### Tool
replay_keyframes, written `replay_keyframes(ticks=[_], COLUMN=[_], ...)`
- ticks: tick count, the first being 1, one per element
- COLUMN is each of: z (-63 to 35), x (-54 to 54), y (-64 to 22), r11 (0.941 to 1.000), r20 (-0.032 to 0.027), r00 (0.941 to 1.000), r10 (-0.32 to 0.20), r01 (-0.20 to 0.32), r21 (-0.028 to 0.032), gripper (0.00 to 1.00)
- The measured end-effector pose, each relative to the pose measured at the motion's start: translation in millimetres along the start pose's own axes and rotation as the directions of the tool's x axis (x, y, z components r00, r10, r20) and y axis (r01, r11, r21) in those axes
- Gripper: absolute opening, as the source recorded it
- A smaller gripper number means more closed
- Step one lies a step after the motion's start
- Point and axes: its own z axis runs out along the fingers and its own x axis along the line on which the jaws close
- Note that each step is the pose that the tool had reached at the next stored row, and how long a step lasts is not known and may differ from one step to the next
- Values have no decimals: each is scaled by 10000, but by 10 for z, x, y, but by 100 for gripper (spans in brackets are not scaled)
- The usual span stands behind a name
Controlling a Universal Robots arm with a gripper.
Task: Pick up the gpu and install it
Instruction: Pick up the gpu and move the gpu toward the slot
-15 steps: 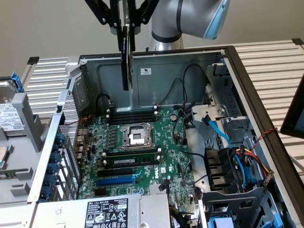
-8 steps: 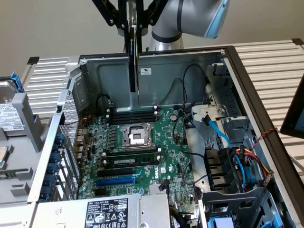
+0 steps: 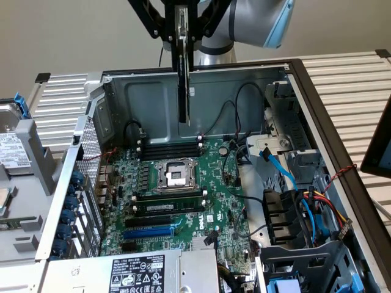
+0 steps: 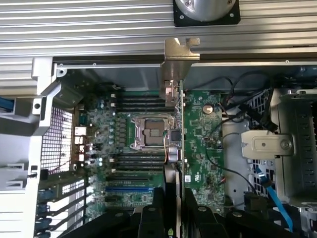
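Currently gripper (image 3: 181, 52) is partway closed & clamped on the gpu (image 3: 183, 97), which hangs edge-on, vertical, not seated, well above the motherboard (image 3: 208, 178) over its far edge. In the wrist view the gpu's silver bracket (image 4: 178, 59) reaches past the motherboard edge, w/ the card's edge lying across the motherboard's middle.

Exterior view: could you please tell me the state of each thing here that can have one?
computer case: open, side panel off.
gpu: gripped, hanging on edge above the computer case, not seated.
hand: shut on the gpu.
CPU socket: bare, no cooler fitted.
blue expansion slot: empty.
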Motion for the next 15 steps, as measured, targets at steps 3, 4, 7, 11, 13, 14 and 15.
replay_keyframes(ticks=[3, 4, 7, 11, 13, 14, 15], z=[61, 80, 129, 181, 194, 199, 205], x=[-89, -110, -115, -116, -122, -134, -157], y=[-5, -2, 51, 95, 103, 106, 108], r11=[10000, 10000, 10000, 10000, 10000, 10000, 10000], r20=[-17, -26, -33, -53, -72, -88, -120], r00=[10000, 10000, 10000, 10000, 10000, 9999, 9999], r10=[-11, -19, -43, -46, -49, -49, -45], r01=[11, 19, 43, 46, 49, 49, 45], r21=[4, 4, -1, -9, -6, -6, -5], gripper=[27, 27, 27, 27, 27, 27, 27])
